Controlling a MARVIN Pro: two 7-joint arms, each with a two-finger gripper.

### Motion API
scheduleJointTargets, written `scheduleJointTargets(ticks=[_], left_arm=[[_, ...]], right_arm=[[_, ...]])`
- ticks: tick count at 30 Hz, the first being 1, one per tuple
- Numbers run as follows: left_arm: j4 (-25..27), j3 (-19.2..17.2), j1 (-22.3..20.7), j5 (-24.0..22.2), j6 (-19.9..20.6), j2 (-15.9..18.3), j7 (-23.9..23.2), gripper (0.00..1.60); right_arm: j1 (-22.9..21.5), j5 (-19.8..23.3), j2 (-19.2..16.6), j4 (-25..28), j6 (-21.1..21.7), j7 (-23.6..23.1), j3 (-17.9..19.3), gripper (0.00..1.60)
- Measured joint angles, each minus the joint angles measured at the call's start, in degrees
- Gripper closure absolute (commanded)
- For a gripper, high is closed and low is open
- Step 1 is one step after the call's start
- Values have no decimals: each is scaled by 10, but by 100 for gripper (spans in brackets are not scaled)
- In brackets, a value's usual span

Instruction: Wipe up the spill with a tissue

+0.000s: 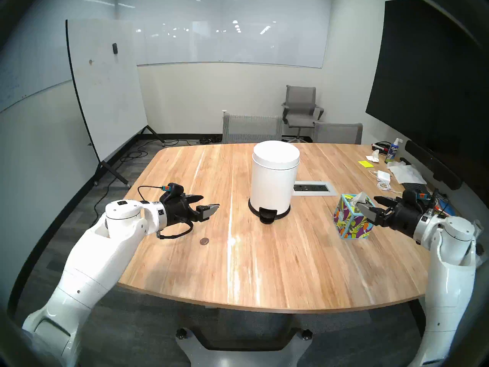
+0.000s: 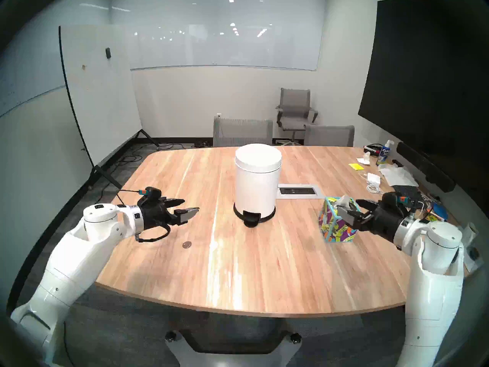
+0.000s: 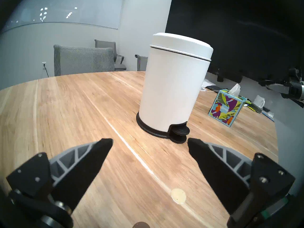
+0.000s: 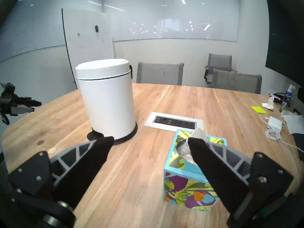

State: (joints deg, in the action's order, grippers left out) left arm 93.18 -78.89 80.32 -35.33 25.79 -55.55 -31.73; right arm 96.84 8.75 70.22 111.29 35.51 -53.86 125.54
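Observation:
The spill (image 1: 204,241) is a small round glossy grey-brown puddle on the wooden table (image 1: 277,273), near the left front. My left gripper (image 1: 210,201) hovers open and empty just beyond it, pointing at the bin. In the left wrist view only the edge of the spill (image 3: 141,225) shows, at the bottom. A white tissue (image 1: 360,197) sticks up from a colourful tissue box (image 1: 352,220) on the right. My right gripper (image 1: 367,202) hangs open over the box top. In the right wrist view one of its fingers (image 4: 202,153) stands against the tissue (image 4: 199,133), which is not between the jaws.
A white pedal bin (image 1: 274,181) with a black base stands mid-table between the arms. Behind it lies a power outlet panel (image 1: 315,188). A pale round patch (image 3: 178,195) sits on a light wood streak right of the spill. Spray bottle (image 1: 391,152), charger and papers clutter the far right.

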Motion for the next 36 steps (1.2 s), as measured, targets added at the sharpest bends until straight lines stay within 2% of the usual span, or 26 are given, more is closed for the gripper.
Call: scheduleJointTargets(ticks=[13, 25, 36], left_arm=[[0, 0, 0, 0, 0, 0, 0, 0], [0, 0, 0, 0, 0, 0, 0, 0], [0, 0, 0, 0, 0, 0, 0, 0]], right_arm=[[6, 6, -3, -2, 5, -21, 10, 0], [-32, -8, -10, -101, -27, 2, -24, 0], [-63, -11, -15, -139, -48, 17, -41, 0]])
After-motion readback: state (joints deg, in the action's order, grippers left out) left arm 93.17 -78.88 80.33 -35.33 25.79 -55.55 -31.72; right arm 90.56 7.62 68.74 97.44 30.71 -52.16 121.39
